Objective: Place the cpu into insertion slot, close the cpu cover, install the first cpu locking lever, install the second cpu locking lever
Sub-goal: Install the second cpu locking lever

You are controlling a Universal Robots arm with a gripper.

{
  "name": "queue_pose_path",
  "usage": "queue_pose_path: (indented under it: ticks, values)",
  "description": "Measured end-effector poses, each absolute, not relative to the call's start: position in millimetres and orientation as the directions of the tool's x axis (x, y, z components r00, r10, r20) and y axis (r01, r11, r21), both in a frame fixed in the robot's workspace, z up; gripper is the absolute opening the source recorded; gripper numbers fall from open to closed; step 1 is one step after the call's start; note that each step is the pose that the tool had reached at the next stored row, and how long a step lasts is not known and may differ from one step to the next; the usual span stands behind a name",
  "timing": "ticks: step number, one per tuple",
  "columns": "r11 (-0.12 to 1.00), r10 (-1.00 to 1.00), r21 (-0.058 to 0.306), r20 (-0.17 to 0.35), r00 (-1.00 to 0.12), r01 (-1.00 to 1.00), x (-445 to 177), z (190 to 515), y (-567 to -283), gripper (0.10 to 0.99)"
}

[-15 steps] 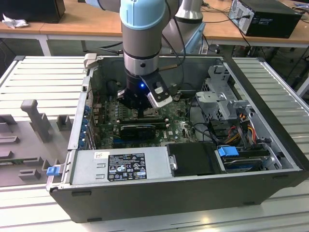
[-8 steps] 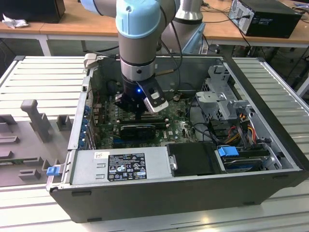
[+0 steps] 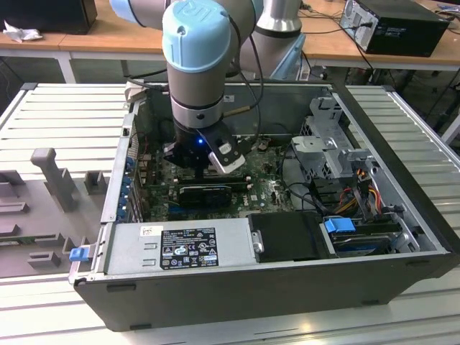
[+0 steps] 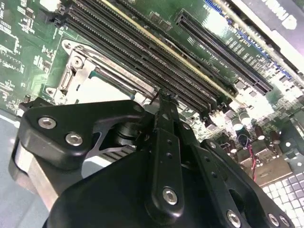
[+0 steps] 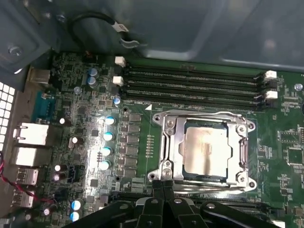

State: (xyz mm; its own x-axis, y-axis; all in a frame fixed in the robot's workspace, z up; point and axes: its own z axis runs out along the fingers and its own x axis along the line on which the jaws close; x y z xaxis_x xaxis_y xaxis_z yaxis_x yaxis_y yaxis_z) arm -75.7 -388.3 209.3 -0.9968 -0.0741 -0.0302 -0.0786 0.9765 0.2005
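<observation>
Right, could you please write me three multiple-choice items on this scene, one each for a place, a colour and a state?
1. Where is the cpu?
A. On the table outside the case
B. In the insertion slot on the motherboard
C. Between the gripper's fingers

2. What colour is the arm's joint cap?
A. Red
B. Yellow
C. Light blue

3. How does the cpu cover stand?
A. Flat over the chip
B. Upright
C. Removed, lying on the table

Answers: 1 B, the first wrist view shows the chip seated in the socket. 2 C, the exterior view shows a light blue cap. 3 A, the frame lies flat and the chip shows through its opening.
</observation>
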Motion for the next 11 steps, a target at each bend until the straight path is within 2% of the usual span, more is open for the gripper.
queue_pose_path:
  ticks: [3, 5, 8, 11]
  values:
    - [0.970, -0.073, 0.229, -0.035, -0.997, -0.079, -77.6, 207.3, -396.0, 0.106]
    - [0.957, -0.071, 0.280, -0.041, -0.997, -0.080, -78.3, 205.5, -402.8, 0.106]
    - [0.949, -0.070, 0.306, -0.044, -0.997, -0.080, -78.9, 201.6, -406.1, 0.106]
    - [0.946, -0.070, 0.312, -0.046, -0.997, -0.081, -79.4, 199.8, -406.6, 0.106]
